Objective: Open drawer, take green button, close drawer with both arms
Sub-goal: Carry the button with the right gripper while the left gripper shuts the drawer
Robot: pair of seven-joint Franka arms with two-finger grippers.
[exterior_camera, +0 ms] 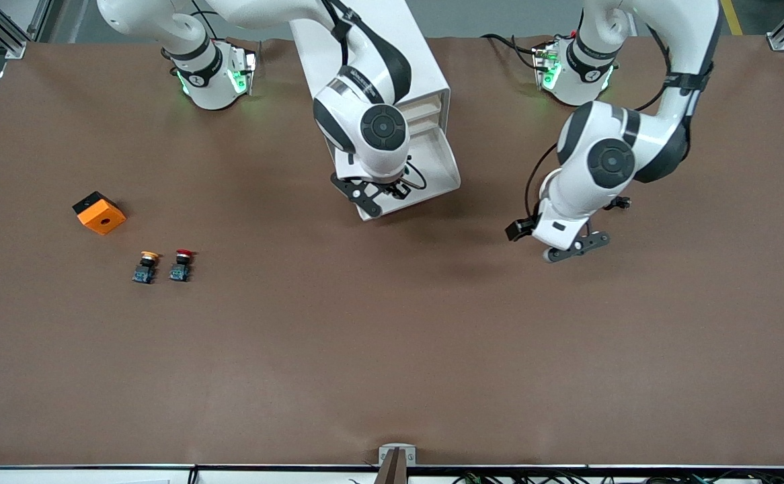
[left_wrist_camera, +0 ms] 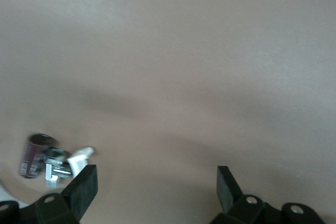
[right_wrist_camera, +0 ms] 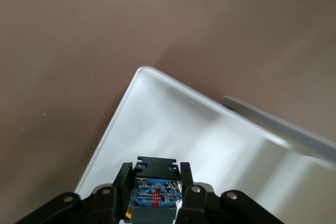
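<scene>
The white cabinet (exterior_camera: 392, 47) stands at the robots' edge of the table. Its lowest drawer (exterior_camera: 442, 165) is pulled out, and its white tray also shows in the right wrist view (right_wrist_camera: 173, 129). My right gripper (exterior_camera: 378, 193) hangs over the open tray. In the right wrist view it (right_wrist_camera: 156, 182) is shut on a button (right_wrist_camera: 156, 192) by its blue-grey block base; the cap is hidden. My left gripper (exterior_camera: 570, 247) is open and empty over bare table toward the left arm's end. Its fingers (left_wrist_camera: 84, 187) stand wide apart in the left wrist view.
An orange block (exterior_camera: 99, 212) with a hole lies toward the right arm's end. A yellow-capped button (exterior_camera: 146, 266) and a red-capped button (exterior_camera: 181, 265) stand side by side, nearer to the front camera than the block. The brown table mat (exterior_camera: 392, 349) covers the table.
</scene>
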